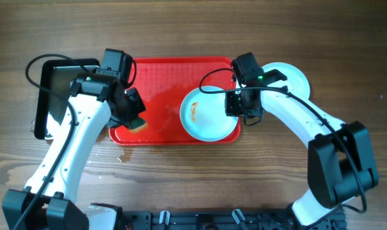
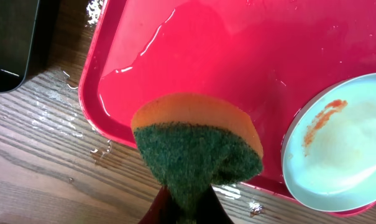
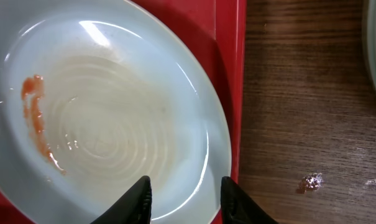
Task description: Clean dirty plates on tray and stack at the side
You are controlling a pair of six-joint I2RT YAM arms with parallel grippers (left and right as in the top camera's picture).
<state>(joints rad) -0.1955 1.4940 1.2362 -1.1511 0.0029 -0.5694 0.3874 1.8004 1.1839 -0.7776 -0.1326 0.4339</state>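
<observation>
A pale plate with a reddish-brown smear lies at the right end of the red tray. My right gripper is open, one finger over the plate's inside and the other over the tray's edge, with the plate's right rim between them. My left gripper is shut on an orange-and-green sponge, held over the tray's front left corner. The tray floor is wet. A second plate rests on the table right of the tray, partly hidden by my right arm.
A black tray stands left of the red one. Water drops lie on the wood near the tray's front left corner and to the right of the tray.
</observation>
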